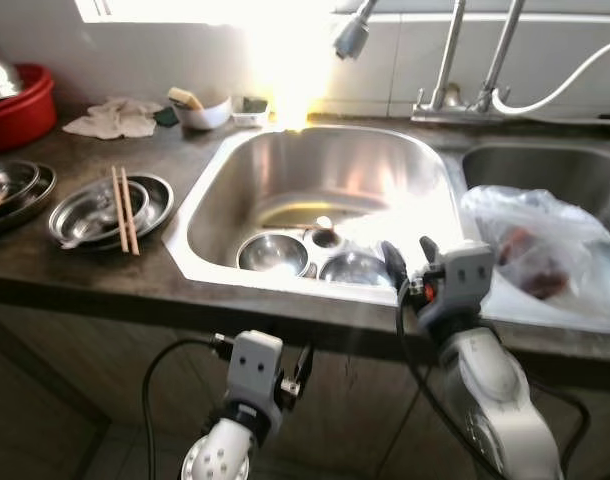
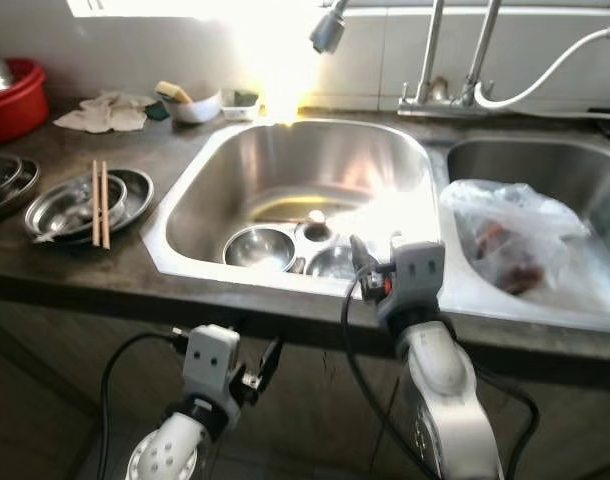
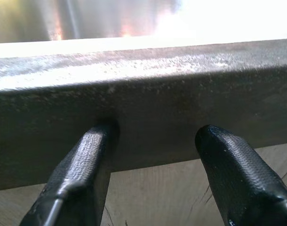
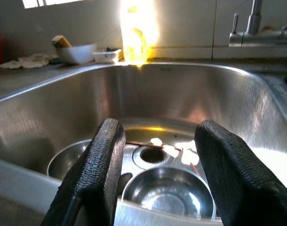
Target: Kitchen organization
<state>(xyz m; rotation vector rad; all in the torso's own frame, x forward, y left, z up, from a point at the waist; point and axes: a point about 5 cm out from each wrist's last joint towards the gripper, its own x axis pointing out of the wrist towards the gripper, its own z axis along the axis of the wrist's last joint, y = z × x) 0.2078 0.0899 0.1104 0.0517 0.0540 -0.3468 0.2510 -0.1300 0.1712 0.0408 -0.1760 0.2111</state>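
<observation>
Two steel bowls, one on the left [image 1: 273, 252] and one on the right [image 1: 353, 268], lie in the bottom of the left sink basin [image 1: 315, 165] beside the drain [image 1: 325, 237]. My right gripper [image 1: 407, 252] hovers open over the sink's front rim, pointing into the basin at the bowls [image 4: 168, 195], with nothing between its fingers. My left gripper [image 3: 156, 133] is low, below the counter, open and facing the counter's front edge [image 3: 148, 99]. On the counter at the left, a pair of chopsticks [image 1: 125, 210] lies across stacked steel plates [image 1: 155, 205].
More steel dishes [image 1: 10, 185] and a red basin [image 1: 20, 105] stand at the far left. A cloth [image 1: 113, 118], a white bowl with a sponge [image 1: 203, 110] and a small container [image 1: 250, 108] sit at the back. A plastic bag [image 1: 535, 240] lies in the right basin. Taps [image 1: 448, 60] rise behind.
</observation>
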